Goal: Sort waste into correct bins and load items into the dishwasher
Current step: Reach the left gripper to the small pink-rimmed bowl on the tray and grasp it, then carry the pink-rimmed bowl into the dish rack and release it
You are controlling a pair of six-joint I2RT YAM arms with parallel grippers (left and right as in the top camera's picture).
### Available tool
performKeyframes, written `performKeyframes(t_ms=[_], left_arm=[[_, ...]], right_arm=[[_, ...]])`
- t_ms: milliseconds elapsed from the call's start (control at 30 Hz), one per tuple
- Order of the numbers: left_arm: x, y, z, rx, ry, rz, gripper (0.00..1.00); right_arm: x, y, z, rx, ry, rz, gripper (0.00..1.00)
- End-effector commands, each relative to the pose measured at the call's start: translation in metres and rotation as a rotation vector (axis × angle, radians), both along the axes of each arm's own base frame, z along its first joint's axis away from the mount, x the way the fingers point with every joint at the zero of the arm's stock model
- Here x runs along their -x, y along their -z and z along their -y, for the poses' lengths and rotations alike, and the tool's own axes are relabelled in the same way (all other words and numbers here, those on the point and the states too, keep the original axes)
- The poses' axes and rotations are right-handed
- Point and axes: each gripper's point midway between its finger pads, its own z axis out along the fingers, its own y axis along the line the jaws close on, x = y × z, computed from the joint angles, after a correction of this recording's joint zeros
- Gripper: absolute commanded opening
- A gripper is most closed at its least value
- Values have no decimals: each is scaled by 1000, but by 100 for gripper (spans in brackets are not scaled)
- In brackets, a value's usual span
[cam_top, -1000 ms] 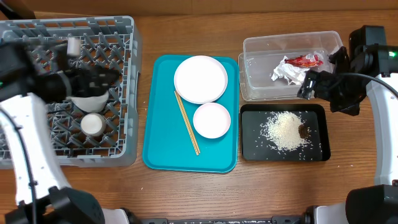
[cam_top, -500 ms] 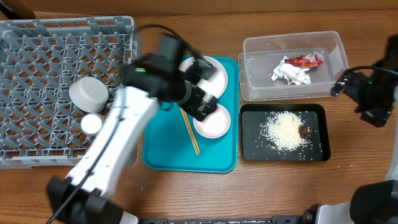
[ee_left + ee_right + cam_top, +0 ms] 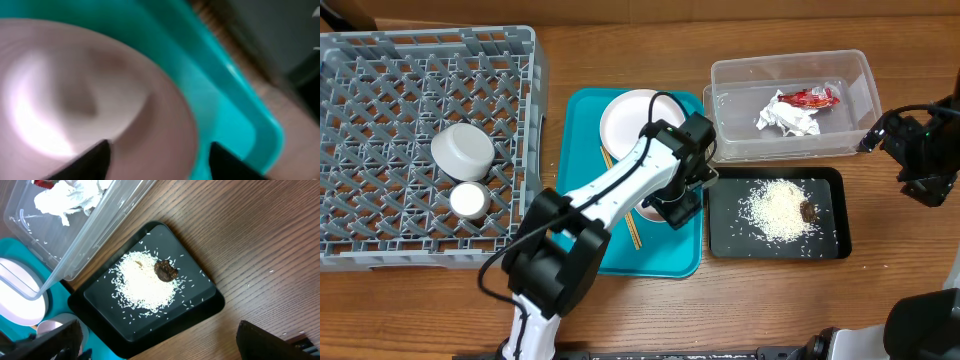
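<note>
Bowl (image 3: 75,100) sits on the teal tray (image 3: 575,200) near the chopsticks (image 3: 633,235), due for the dish rack (image 3: 380,100) — so my left gripper (image 3: 160,155) hangs close over its rim, fingers spread, gripping nothing. That arm reaches long across the tray, wrist tipped down; my right gripper (image 3: 160,340) hovers parted and empty.

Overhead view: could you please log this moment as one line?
left gripper: open over bowl on teal tray | right gripper: open, empty

I see the dish rack (image 3: 380,90) grey with a lattice pattern, the serving tray (image 3: 582,130) teal, the counter (image 3: 900,290) brown wood grain. The rice (image 3: 778,208) is white, the scrap (image 3: 807,211) brown, the shallow tray (image 3: 728,240) black.
</note>
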Motion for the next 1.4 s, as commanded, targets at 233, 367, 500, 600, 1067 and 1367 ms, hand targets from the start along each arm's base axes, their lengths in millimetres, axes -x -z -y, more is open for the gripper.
performKeyframes(t_ms=[233,367,500,600,1067,1367], left_arm=[[-4,17,-7,-62,-47,-9,4],[-12,-1,-4,-51,-104,17,4],[-38,-54,3,46,-154,129,4],[-61,-107,-9,134,-229,237,4],[-127,-237,-195,780,-529,361,4],[-176,-218,-266,1083,-570,407,4]], right_arm=[[-2,-6,0,2,2,24,100],[-2,-6,0,2,1,23,100],[-2,-6,-1,2,-1,23,100],[-2,-6,-1,2,-1,23,100],[-2,-6,0,3,-1,24,100],[-2,-6,0,3,-2,24,100]])
